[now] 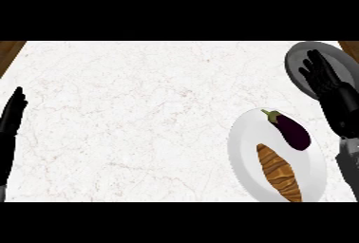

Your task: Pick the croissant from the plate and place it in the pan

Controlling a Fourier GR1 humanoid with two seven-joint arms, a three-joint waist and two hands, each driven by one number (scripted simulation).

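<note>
On the white round plate (242,142) lies the ridged brown croissant (279,172); the black right hand (319,76), fingers straight, hovers over the dark grey pan (296,58).

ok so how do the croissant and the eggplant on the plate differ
The croissant is golden brown with ridged bands; the eggplant is dark purple, smooth, with a green stem. The croissant lies on the plate's near half, the eggplant on the far half. Both are elongated, lie flat on the white plate, and slant the same way, untouched.

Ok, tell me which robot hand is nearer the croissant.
Right. The right robot hand hovers over the pan, up beyond the plate holding the croissant. The left robot hand rests open at the far left edge, across the counter.
</note>
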